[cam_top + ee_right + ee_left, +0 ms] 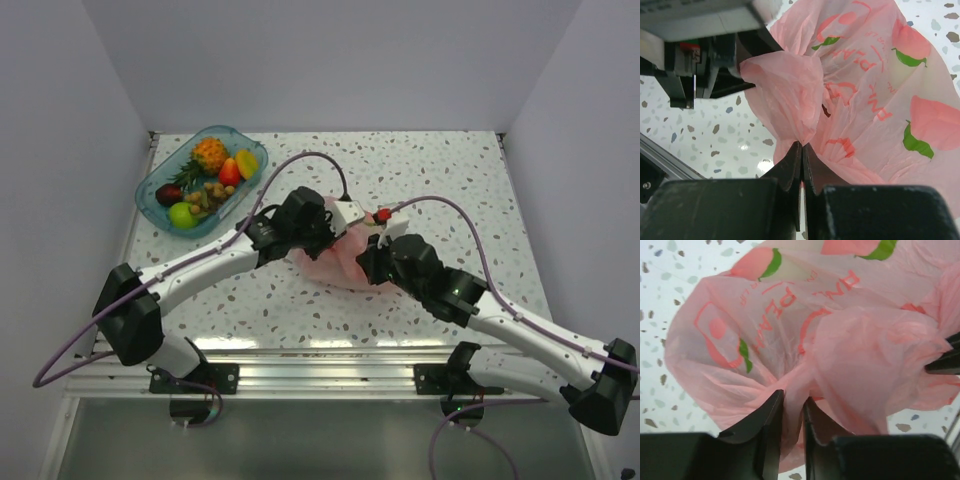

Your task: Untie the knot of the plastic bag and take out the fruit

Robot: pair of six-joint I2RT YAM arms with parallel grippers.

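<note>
At the far left of the counter [440, 170] stands a clear blue tray [152, 198]. It holds a small pineapple [209, 152], a lime-green apple [182, 214] at its near end and several smaller pieces that are too small to name.

The left arm reaches in from the near left corner. In its wrist view the left gripper [792, 404] is almost closed, with only a narrow slit between the fingers, and that slit is filled by a tight gather of thin pink plastic. This gather may be the knot [790, 386], though the crumpled folds make that hard to confirm.

The plastic bag [338, 262] lies at the middle of the counter, well apart from the tray and between the two grippers. It is puffed up and crinkled, pale pink, and printed with peaches and red letters. Its contents do not show through.

On the right side of the bag, the right gripper [802, 149] has its fingers pressed together on a raised fold of the plastic. The left gripper's body is just beside that fold.
</note>
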